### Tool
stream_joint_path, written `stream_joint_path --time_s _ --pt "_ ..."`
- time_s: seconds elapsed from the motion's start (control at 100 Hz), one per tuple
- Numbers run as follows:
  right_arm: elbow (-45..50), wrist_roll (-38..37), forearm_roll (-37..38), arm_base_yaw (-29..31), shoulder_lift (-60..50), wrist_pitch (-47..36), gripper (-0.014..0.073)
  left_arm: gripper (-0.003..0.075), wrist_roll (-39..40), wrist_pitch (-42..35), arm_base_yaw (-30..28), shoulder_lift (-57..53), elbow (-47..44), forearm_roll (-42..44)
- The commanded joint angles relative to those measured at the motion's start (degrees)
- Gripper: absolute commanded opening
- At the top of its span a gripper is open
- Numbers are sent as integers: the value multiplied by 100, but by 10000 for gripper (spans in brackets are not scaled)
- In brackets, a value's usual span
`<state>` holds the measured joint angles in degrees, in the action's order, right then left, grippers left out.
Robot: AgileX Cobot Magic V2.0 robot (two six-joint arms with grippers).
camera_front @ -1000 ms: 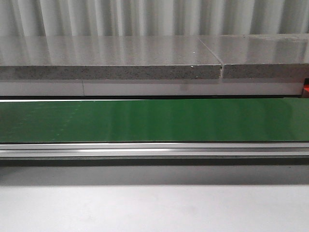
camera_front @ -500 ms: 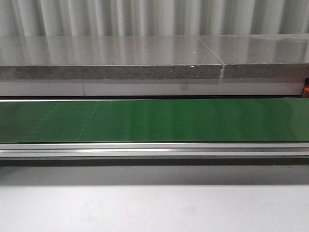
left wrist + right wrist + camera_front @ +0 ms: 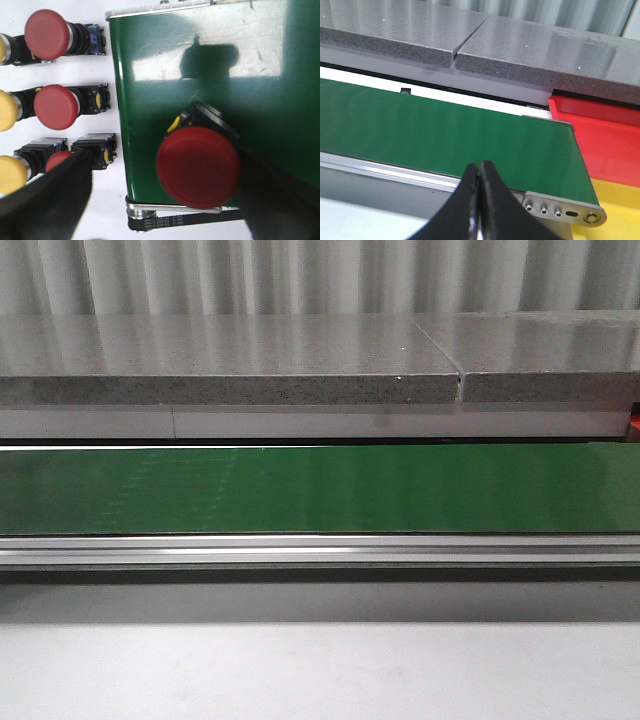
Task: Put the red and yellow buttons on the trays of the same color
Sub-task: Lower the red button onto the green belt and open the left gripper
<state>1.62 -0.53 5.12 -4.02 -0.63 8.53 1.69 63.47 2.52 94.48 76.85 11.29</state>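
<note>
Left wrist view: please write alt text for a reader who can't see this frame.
A red button is held above the green conveyor belt near its end, between the dark, blurred fingers of the left hand. On the white surface beside the belt lie rows of more red buttons and yellow buttons.

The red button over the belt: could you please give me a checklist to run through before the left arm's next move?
1. Red button between left gripper fingers: ok.
2. Firm grip: cannot tell.
3. Button above green belt: ok.
4. Belt clear in front view: ok.
5. Right gripper shut, empty, at the belt's end: ok.
6. Red tray and yellow tray ready beyond the belt's end: ok.
</note>
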Motion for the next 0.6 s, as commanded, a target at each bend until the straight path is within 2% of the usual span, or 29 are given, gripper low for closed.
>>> stream_joint_path --time_s 0.0,0.14,0.32,0.59 --pt "-34 16 65 21 -83 -474 -67 706 11 -1 98 -264 176 76" --pt "-34 16 65 21 -83 -474 -67 660 -28 -1 365 -472 176 66" --pt "-34 16 65 21 -83 -474 -67 659 -28 148 730 -865 176 41" --pt "-34 16 65 21 -83 -474 -67 659 237 213 751 -1546 176 -184"
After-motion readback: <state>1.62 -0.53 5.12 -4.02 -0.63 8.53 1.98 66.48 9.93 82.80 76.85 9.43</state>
